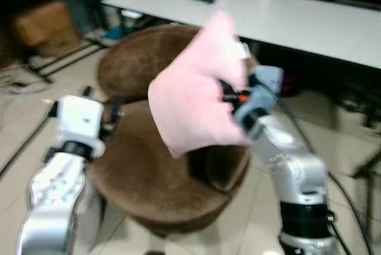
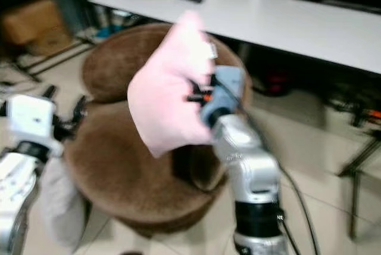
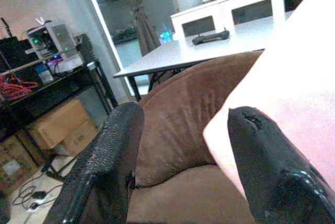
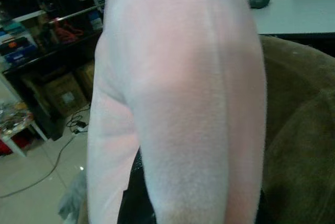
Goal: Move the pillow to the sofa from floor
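Tiled floor [image 1: 24, 130], white table [image 1: 297, 16] behind brown sofa [image 1: 149, 177]; right gripper [image 1: 229, 97] clamps pink pillow [image 1: 196, 88], left gripper [image 3: 183, 166] wide

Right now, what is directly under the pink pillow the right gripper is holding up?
The brown sofa seat lies below the pillow, which the right gripper holds lifted above it. The pillow covers part of the backrest and seat.
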`<state>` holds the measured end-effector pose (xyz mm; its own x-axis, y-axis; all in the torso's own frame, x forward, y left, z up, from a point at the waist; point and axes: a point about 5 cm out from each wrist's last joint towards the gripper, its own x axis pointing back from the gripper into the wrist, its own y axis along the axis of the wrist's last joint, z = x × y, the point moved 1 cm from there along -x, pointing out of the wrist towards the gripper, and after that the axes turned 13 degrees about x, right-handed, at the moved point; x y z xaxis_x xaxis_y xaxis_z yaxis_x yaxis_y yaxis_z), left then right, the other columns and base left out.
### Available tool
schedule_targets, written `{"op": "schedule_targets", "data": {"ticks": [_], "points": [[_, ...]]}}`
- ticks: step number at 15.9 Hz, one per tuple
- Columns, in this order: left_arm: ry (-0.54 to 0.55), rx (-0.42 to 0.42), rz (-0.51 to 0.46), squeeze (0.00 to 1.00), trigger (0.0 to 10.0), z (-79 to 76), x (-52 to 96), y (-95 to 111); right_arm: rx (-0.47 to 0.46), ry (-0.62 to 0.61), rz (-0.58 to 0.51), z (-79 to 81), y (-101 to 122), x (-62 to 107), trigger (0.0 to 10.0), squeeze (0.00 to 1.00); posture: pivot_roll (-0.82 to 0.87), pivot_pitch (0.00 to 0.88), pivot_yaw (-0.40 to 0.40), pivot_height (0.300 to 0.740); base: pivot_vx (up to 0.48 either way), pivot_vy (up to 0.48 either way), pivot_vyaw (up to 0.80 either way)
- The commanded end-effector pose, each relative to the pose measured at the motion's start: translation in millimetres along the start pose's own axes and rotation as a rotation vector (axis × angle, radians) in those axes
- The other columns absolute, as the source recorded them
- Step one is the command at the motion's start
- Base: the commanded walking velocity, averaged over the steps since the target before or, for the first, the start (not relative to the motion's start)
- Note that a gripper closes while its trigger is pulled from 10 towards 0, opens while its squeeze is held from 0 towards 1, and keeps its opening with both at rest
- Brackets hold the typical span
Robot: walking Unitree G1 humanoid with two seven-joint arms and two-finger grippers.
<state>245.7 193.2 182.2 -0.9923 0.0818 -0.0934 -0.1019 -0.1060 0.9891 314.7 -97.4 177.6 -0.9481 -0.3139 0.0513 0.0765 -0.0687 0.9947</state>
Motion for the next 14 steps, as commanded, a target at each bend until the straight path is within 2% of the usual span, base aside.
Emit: {"op": "schedule_targets", "data": {"ticks": [1,11,12,13,14], "points": [[0.008,-0.025,0.001,0.00,10.0,3.3,0.7,1,-0.001,0.028,-0.061,8.3,15,-2.3,10.0,0.00,0.15,0.000,-0.010,0.740,0.349,0.000,0.00],[0.005,-0.034,-0.001,0.00,10.0,1.2,1.0,1,0.016,0.082,-0.032,17.6,12,-7.7,10.0,0.00,0.15,0.000,-0.019,0.740,0.347,0.000,0.00],[-0.001,-0.034,0.015,0.00,10.0,1.1,2.5,-2,0.023,0.096,-0.012,20.1,9,-8.6,10.0,0.00,0.16,0.000,-0.024,0.740,0.334,0.000,0.00],[-0.036,-0.004,0.063,0.00,10.0,-1.9,5.2,-8,0.017,0.111,0.012,22.3,5,-9.6,10.0,0.00,0.16,0.000,-0.024,0.740,0.000,0.000,0.00],[-0.095,-0.008,0.113,0.00,10.0,-6.0,10.5,-15,-0.006,0.128,0.058,24.5,-2,-11.5,10.0,0.00,0.16,0.000,-0.024,0.740,0.000,0.000,0.00]]}}
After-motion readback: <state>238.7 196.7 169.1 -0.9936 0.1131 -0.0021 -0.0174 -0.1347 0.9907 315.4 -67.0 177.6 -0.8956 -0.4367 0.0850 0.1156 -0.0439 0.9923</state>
